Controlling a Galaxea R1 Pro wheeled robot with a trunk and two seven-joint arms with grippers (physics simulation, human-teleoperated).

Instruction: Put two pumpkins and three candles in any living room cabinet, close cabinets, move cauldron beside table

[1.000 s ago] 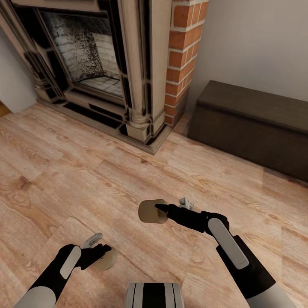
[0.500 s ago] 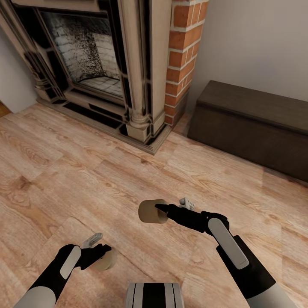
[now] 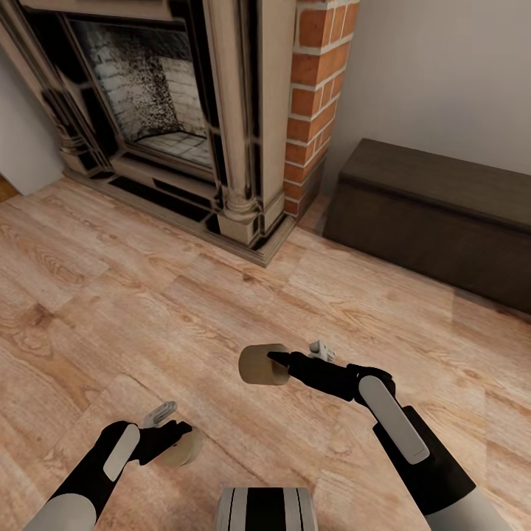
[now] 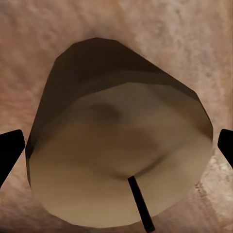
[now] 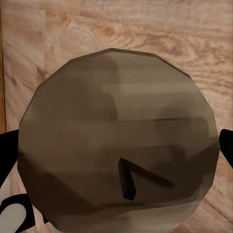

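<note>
Beige stubby wax candle (image 3: 262, 364) clamped in my right gripper (image 3: 274, 363), another beige candle (image 3: 183, 449) gripped in my left gripper (image 3: 177, 435), dark brown wooden cabinet (image 3: 435, 214) far right.

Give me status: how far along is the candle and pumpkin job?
Done: nothing shows as stored yet.
In hand: the left gripper holds one candle and the right gripper another candle, both lifted off the wooden floor.
Left: the dark cabinet by the wall looks shut, so it must be opened, loaded and closed. The third candle, pumpkins and cauldron are yet to be handled.
</note>
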